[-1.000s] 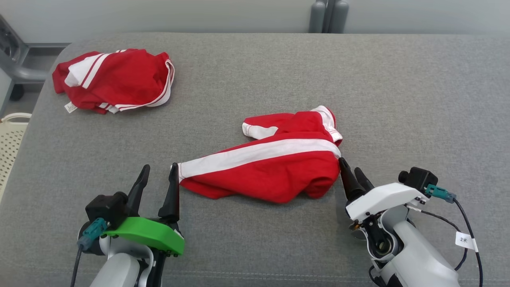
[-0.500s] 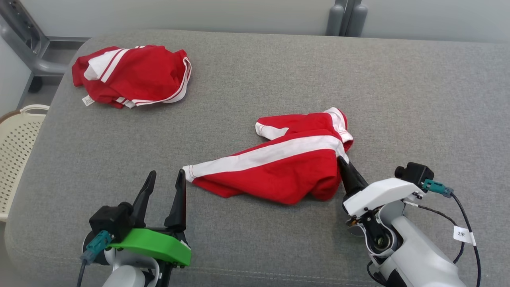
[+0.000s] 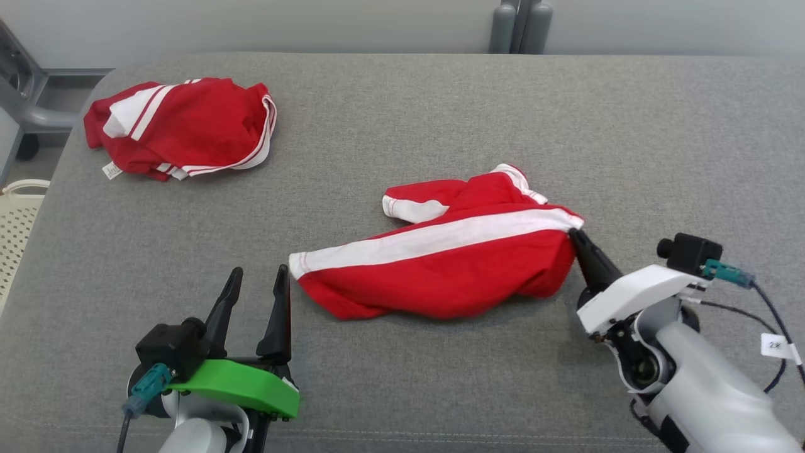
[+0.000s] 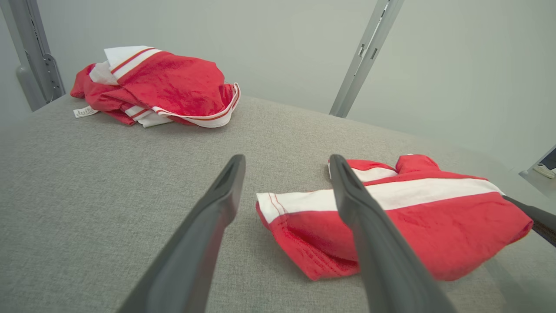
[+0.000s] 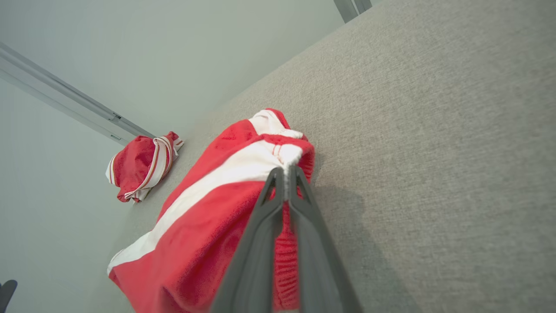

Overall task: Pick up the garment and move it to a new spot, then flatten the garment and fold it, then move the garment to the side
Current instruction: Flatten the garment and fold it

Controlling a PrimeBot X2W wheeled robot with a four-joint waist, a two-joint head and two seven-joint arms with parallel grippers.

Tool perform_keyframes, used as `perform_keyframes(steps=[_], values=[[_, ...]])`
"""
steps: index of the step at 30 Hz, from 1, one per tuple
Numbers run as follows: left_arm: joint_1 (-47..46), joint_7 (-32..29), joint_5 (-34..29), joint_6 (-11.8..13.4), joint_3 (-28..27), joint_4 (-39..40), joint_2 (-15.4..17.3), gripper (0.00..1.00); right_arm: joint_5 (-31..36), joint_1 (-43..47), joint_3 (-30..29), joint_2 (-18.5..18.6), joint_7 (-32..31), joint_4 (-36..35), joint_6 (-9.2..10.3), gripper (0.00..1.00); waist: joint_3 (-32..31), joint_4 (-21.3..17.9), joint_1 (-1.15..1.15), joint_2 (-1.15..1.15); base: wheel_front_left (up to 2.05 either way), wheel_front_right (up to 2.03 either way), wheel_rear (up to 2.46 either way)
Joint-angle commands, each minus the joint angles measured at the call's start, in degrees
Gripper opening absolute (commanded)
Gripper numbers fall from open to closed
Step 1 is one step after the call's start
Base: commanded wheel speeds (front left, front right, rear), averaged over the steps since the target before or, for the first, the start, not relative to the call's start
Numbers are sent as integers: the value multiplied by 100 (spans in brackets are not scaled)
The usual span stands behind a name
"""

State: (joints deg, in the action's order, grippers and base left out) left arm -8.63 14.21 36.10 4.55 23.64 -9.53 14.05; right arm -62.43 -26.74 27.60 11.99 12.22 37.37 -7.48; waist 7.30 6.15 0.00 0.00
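- While its two dark fingers press tight together, the right gripper point(image 3: 573, 234) pinches the red garment point(image 3: 440, 270) at the end where the white stripe finishes.
- From that grip the garment stretches across the grey padded surface point(image 3: 440, 113) toward the left gripper point(image 3: 259, 272), and its striped far corner lies just beside that gripper's right fingertip.
- The left gripper is spread wide and holds nothing.
- A second red garment point(image 3: 182, 126) lies crumpled well ahead of the left gripper, to its left.
- A pale perforated basket point(image 3: 16, 214) sits past the surface's edge, off to the left gripper's left.
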Motion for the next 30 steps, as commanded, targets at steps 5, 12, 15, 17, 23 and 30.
perform_keyframes(steps=[5,12,15,17,23,30], values=[[87,34,43,23,9,66,-22,100,568,-202,57,636,163,-46,-2,0,-19,-169,0,0,0,0,0],[57,40,70,-19,33,0,-84,100,1699,-380,308,961,82,547,-1,0,57,-249,0,0,0,0,0],[-8,46,59,-48,55,-27,-118,100,2197,-458,378,952,80,1013,-1,0,105,-232,0,0,0,0,0],[-44,51,55,-60,59,-54,-123,100,2371,-493,336,852,105,1304,-1,0,132,-214,0,0,0,0,0],[-98,59,43,-74,58,-105,-140,100,2684,-624,203,625,195,1876,-1,0,168,-175,0,0,0,0,0],[-37,75,12,-60,55,-62,-122,100,2890,-713,-137,574,295,1996,-1,100,82,-230,0,0,0,0,0]])
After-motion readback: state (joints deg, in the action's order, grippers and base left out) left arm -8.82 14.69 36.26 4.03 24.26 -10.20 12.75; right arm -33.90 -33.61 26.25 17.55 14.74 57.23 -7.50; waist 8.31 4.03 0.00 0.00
